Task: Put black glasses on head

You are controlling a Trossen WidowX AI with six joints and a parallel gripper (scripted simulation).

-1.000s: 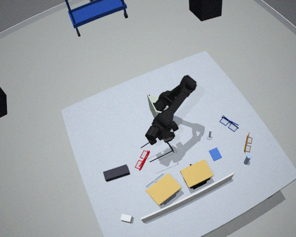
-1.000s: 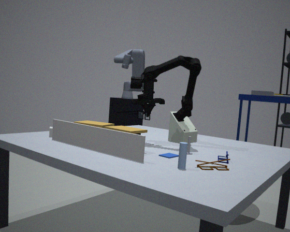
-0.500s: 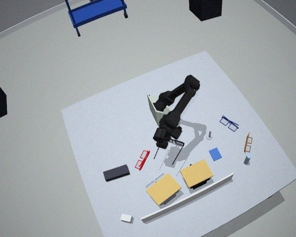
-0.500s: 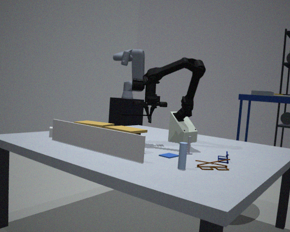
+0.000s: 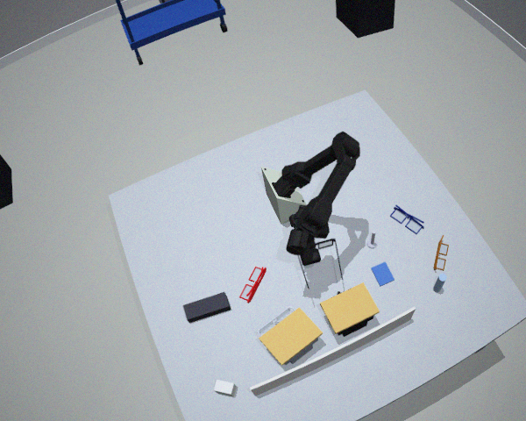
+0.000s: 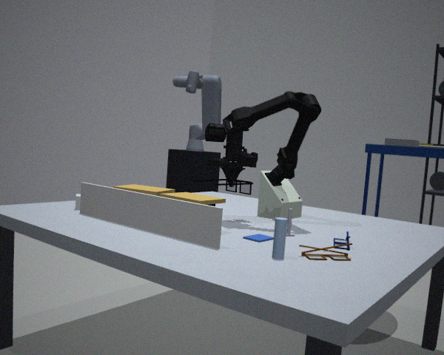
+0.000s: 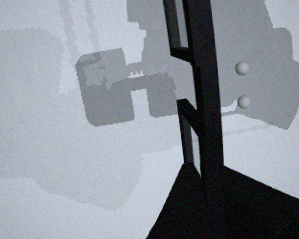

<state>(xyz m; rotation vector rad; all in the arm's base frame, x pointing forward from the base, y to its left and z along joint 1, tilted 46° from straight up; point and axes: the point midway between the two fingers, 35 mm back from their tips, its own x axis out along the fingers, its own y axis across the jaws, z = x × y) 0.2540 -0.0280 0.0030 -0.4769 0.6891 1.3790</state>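
Note:
My gripper is shut on the black glasses and holds them by the front frame, well above the table. Their temples point toward two yellow-topped stands, the left one and the right one. The glasses hang just short of the right stand. Something dark shows under the right top. I see no display head and no green tag; the yellow tops hide whatever is below them.
A long white board stands behind the stands. Red glasses, blue glasses, orange glasses, a blue square, a pale cylinder, a grey peg and a dark box lie around.

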